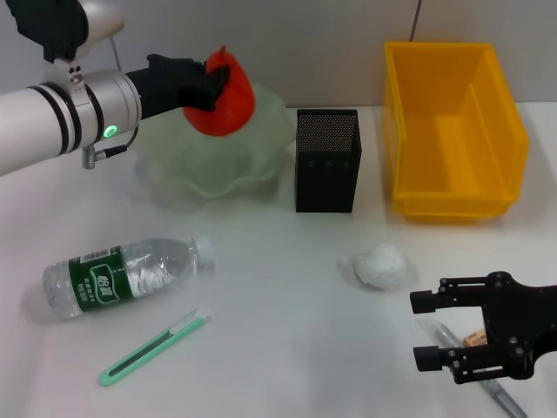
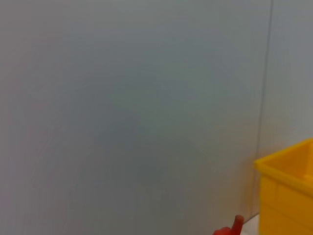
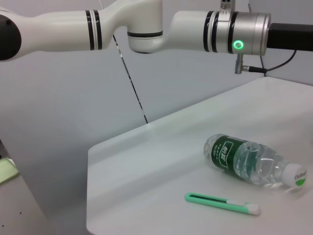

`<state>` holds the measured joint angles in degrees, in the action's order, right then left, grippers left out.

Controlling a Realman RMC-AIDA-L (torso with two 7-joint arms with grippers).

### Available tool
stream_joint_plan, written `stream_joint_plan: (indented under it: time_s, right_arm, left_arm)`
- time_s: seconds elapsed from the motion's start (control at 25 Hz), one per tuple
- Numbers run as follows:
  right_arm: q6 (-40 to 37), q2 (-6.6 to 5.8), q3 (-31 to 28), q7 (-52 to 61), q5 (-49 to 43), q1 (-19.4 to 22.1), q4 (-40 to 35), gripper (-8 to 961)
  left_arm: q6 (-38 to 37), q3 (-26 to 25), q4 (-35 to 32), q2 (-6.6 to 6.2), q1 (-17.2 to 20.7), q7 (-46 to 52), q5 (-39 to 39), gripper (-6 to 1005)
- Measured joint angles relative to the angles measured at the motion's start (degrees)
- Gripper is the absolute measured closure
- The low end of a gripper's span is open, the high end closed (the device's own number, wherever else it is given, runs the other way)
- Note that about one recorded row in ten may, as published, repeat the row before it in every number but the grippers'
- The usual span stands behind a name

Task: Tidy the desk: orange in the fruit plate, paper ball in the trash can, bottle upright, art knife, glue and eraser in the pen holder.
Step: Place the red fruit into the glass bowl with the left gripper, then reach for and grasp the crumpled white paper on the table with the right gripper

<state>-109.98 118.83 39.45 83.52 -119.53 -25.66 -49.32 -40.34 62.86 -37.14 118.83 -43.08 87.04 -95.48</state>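
Observation:
My left gripper (image 1: pixel 211 87) is shut on the red-orange orange (image 1: pixel 231 108) and holds it above the pale-green fruit plate (image 1: pixel 209 170); the orange's tip shows in the left wrist view (image 2: pixel 235 226). The bottle (image 1: pixel 122 277) lies on its side at the front left, also in the right wrist view (image 3: pixel 249 161). The mint-green art knife (image 1: pixel 153 347) lies in front of it (image 3: pixel 222 203). The paper ball (image 1: pixel 381 266) lies right of centre. The black pen holder (image 1: pixel 326 161) stands beside the plate. My right gripper (image 1: pixel 424 329) is open near the front right. The tan eraser (image 1: pixel 474 338) peeks out beneath it.
The yellow trash can (image 1: pixel 452 131) stands at the back right, its corner in the left wrist view (image 2: pixel 288 191). A slim greyish stick (image 1: pixel 503 396) lies under the right gripper. The left arm (image 3: pixel 195 29) reaches across the table's far left side.

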Motion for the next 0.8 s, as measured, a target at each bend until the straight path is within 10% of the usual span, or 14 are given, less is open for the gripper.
stream_joint_plan:
  time_s: [0.68, 0.72, 0.8]
  right_arm:
    - [0.5, 0.00, -0.3, 0.9, 0.0, -0.2, -0.4, 209]
    - [0.5, 0.00, -0.4, 1.3, 0.0, -0.2, -0.7, 209]
    - [0.5, 0.00, -0.3, 3.3, 0.0, -0.2, -2.3, 209]
  left_arm:
    - [-1.5, 0.5, -2.2, -0.24, 2.5, 0.5, 1.6, 499]
    - [-2.8, 0.2, -2.9, -0.29, 3.1, 0.4, 2.1, 285]
    - [-7.1, -0.2, -4.7, -0.42, 4.7, -0.1, 3.6, 241]
